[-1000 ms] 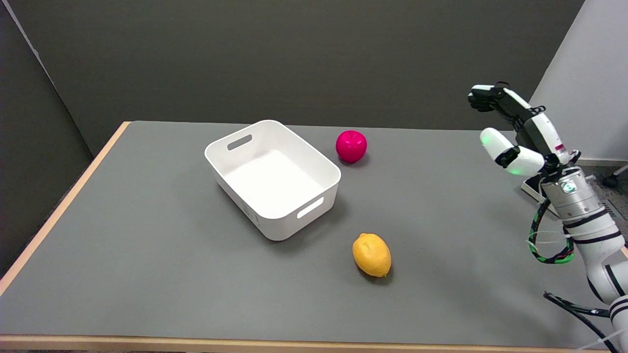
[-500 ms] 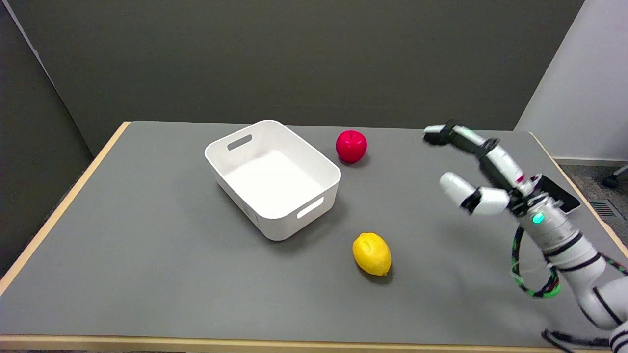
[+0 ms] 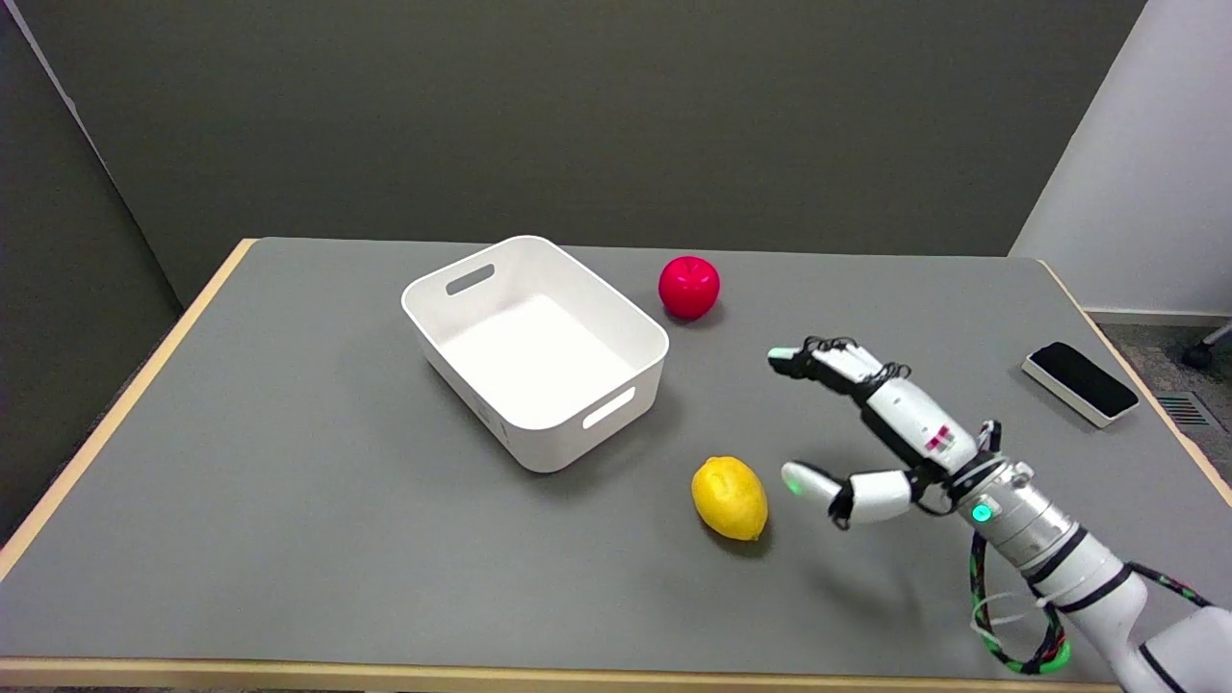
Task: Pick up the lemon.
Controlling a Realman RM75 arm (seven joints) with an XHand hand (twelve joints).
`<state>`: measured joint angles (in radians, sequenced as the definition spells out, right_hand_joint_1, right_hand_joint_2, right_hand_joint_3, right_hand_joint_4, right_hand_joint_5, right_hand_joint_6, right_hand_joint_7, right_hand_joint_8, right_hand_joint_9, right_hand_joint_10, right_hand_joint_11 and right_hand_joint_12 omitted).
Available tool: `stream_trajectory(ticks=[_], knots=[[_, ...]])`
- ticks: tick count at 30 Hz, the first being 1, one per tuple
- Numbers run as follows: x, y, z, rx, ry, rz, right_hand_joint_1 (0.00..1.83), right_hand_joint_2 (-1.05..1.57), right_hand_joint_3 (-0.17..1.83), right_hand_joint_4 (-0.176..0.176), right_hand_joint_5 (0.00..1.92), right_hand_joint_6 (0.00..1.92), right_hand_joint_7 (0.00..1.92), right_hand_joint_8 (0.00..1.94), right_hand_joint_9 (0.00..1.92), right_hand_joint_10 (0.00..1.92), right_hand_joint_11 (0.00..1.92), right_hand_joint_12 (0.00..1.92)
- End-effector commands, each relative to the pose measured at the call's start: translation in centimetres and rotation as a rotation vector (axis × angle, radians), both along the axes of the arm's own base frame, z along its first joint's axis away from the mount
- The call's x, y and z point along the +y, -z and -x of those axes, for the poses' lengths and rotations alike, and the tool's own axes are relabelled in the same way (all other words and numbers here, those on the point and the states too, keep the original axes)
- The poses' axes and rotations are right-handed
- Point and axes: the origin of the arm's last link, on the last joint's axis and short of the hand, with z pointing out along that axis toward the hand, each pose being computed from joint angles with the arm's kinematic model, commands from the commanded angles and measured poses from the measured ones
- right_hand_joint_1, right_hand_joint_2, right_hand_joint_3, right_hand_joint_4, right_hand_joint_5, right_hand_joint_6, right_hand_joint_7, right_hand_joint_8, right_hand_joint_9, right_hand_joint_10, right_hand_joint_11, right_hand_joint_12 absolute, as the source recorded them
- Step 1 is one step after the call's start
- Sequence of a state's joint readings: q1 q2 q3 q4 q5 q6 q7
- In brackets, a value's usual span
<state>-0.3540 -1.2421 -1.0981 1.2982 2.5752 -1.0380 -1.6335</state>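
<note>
The lemon (image 3: pixel 730 498) lies on the grey counter (image 3: pixel 289 500), just off the near right corner of the white bin (image 3: pixel 535 348), which serves as the landmark here. The right hand (image 3: pixel 871 438) hangs above the counter on the far side of the lemon from the bin, fingers spread wide and holding nothing, its thumb tip near the lemon but not touching it. A red ball-like fruit (image 3: pixel 689 287) sits beyond the bin's far right corner, and a black-topped white device (image 3: pixel 1080 382) rests well to the right of the bin, near the counter's right edge.
</note>
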Motion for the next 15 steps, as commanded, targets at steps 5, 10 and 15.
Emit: stream_trajectory(ticks=[5,10,15], knots=[[1.0,5.2,-1.1,0.321,0.092,0.142,0.5,0.64,0.79,-0.161,0.17,0.41,0.27,0.47,0.11,0.89,0.0,1.24],[1.1,5.6,-1.9,0.327,0.074,0.131,0.48,0.64,0.79,-0.175,0.16,0.4,0.26,0.47,0.1,0.88,0.0,1.23],[1.6,6.7,-2.3,0.318,0.055,0.083,0.46,0.64,0.78,-0.176,0.16,0.41,0.26,0.48,0.1,0.89,0.0,1.24]])
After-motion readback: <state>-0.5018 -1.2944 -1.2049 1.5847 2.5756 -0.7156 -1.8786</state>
